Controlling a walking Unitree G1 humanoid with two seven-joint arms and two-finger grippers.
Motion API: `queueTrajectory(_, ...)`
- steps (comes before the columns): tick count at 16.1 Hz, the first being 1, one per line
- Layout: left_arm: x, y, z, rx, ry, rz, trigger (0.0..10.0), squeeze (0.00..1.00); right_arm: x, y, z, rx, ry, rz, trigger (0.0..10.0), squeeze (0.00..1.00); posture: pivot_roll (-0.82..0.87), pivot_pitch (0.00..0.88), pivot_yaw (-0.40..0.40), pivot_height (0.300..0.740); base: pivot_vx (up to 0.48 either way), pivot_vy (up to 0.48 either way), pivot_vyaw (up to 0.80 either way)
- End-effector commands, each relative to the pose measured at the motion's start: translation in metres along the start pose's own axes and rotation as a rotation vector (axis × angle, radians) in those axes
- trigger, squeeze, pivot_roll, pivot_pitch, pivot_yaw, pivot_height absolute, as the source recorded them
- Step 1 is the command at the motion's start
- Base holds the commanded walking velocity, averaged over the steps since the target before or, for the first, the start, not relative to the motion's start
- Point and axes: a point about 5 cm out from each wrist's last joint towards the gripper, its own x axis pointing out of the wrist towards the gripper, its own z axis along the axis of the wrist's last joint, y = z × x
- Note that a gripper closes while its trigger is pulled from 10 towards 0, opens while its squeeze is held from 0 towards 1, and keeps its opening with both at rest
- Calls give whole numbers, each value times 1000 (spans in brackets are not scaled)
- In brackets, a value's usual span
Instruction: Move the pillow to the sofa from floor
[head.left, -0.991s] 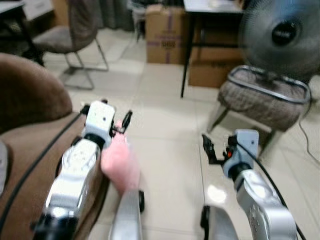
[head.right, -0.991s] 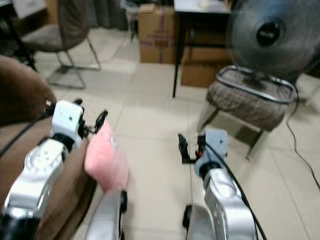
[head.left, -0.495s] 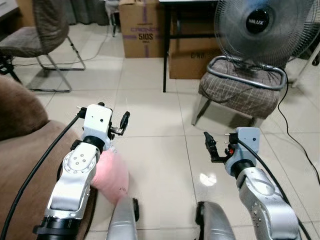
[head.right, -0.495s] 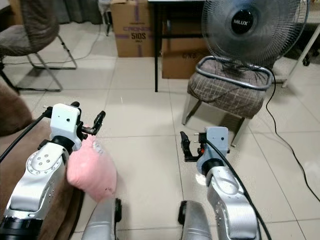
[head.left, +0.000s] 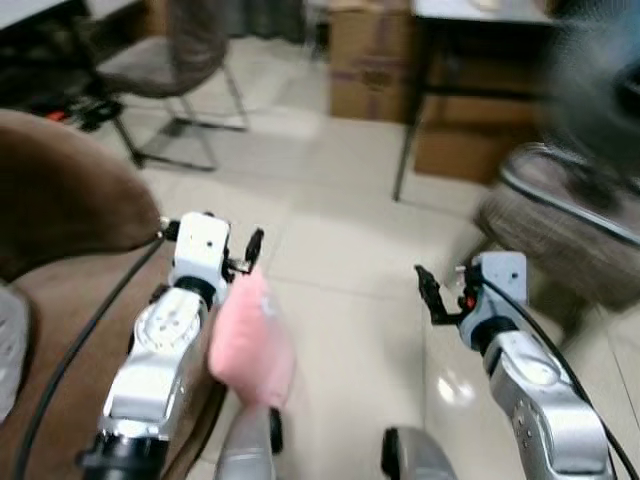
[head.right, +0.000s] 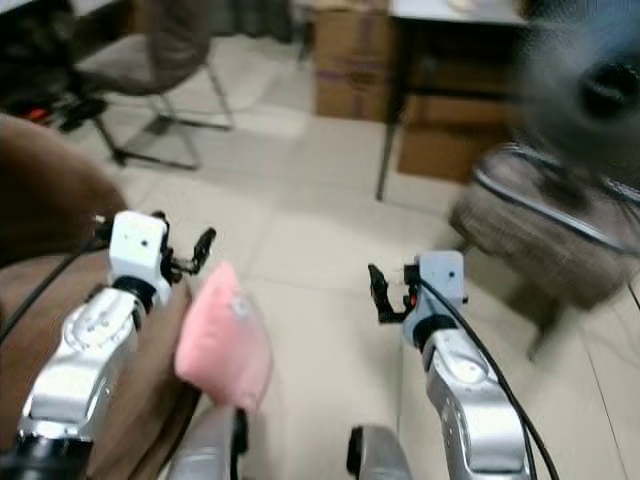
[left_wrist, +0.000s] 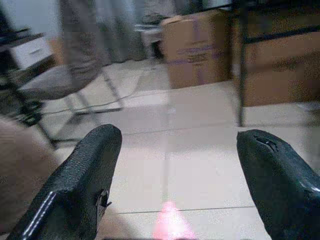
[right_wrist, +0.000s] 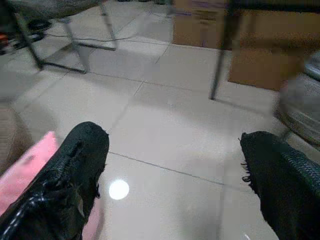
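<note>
A pink pillow (head.left: 250, 340) stands on the floor beside the sofa. Its tip shows low in the left wrist view as pink pillow (left_wrist: 170, 226), below the fingers and not between them. My left gripper (head.left: 212, 234) is open, held over the front edge of the brown sofa (head.left: 60, 200). My right gripper (head.left: 440, 288) is open and empty above the tiled floor, to the right of the pillow. The pillow's edge (right_wrist: 25, 170) appears beside one right finger (right_wrist: 75, 170).
The sofa's arm and seat take up the left side, with a white item (head.left: 8, 350) on the seat. A metal-legged chair (head.left: 165, 60) stands at the back left. Cardboard boxes (head.left: 365, 50) and a dark table leg (head.left: 405, 150) stand behind. A padded stool (head.left: 560, 230) and blurred fan are right.
The whole picture has swung back to the left and blurred, so the camera moved. Both arms have moved a little. The pillow is still on the floor.
</note>
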Motion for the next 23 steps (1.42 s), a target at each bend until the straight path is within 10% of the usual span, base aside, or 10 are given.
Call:
queueTrajectory(1,-2,5,-4,8,22,14,10000,0,0,7,0,14,5,29,10000,0,67,0,13,610,277,0,0)
queueTrajectory(9,1,-5,-17,-47,107,-34,10000,0,-3,4,0,0,9,38,10000,0,58,0,0,610,0,0,0)
queueTrajectory(19,49,13,-49,11,337,-13,10000,0,-20,3,-4,-1,43,57,10000,0,13,0,2,520,0,0,0)
queueTrajectory(20,57,15,-52,-10,369,-19,10000,718,-19,5,-3,-13,49,72,10000,0,-2,0,8,520,0,0,0)
queueTrajectory(21,62,18,-53,-41,390,-12,10000,1000,-20,6,-2,-27,52,86,10000,0,-11,0,11,520,0,0,0)
queueTrajectory(23,69,24,-53,-76,414,24,10000,1000,-20,5,1,-74,52,121,10000,0,-21,0,19,520,0,0,0)
